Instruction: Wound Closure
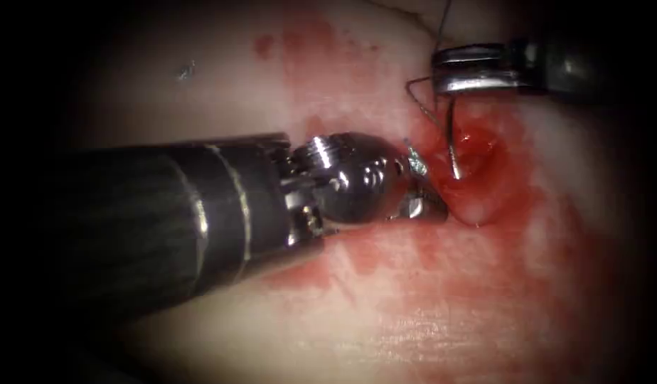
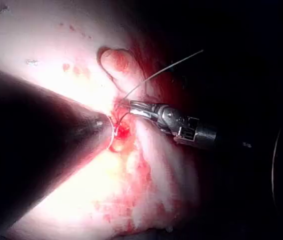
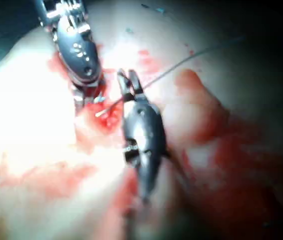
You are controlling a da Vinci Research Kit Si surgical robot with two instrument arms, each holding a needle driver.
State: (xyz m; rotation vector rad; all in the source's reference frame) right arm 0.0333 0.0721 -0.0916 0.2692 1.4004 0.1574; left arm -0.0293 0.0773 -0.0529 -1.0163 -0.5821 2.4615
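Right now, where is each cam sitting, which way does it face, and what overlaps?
Endoscope: above and in front of the cut; left pincer at the cut's left edge, right pincer shut on the needle.
Left wrist: looks along its own dark shaft toward the right pincer.
Right wrist: behind its own pincer, facing the left pincer.
Shared: cut, thread, red fluid.
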